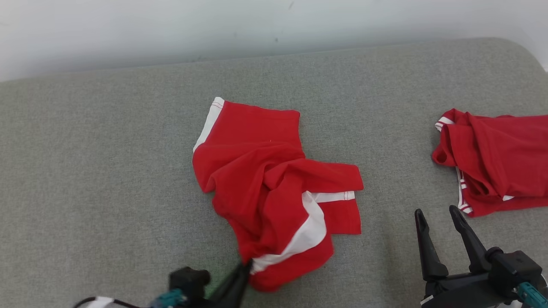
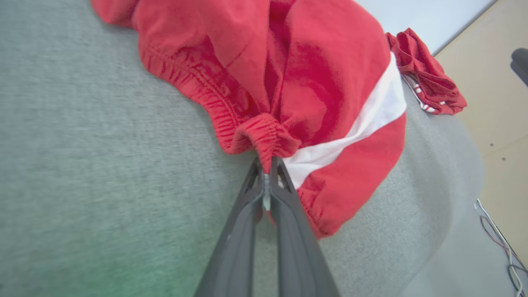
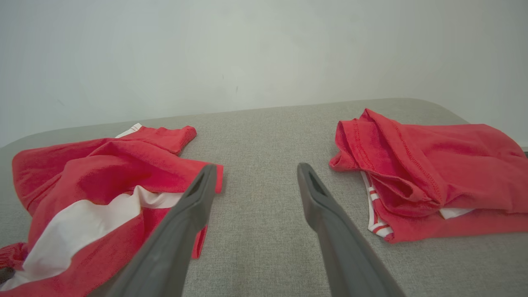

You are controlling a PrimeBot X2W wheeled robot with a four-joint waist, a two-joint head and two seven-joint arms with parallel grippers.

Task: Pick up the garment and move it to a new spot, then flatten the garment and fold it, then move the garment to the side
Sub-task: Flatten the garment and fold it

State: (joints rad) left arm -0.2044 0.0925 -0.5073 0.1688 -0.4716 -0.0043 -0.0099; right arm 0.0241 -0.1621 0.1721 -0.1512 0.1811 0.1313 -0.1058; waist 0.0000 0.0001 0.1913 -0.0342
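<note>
At the middle of the surface: the garment (image 1: 265, 179) (image 2: 321, 82) (image 3: 95, 194) is seen crumpled, red with white bands, on the grey surface (image 1: 107, 171).
Waistband: the gathered elastic waistband (image 2: 264, 136) is bunched at the garment's near end.
Left gripper: the left gripper (image 1: 246, 267) (image 2: 267, 163) is set at the garment's near edge, low in the head view; its fingers are pressed together and a fold of the waistband is pinched between the tips.
Right gripper: the right gripper (image 1: 436, 211) (image 3: 255, 169) is held over bare fabric between the two red pieces; its fingers are spread wide and nothing is touched.
Second garment: the second garment (image 1: 496, 158) (image 2: 425, 78) (image 3: 429, 165), red with white striped trim, is laid loosely folded at the surface's right end, well apart from the first.
Surroundings: a pale wall (image 1: 171, 25) is seen behind the surface; a beige floor (image 2: 495, 103) and thin cables (image 2: 499, 243) are seen beyond its rounded edge.
</note>
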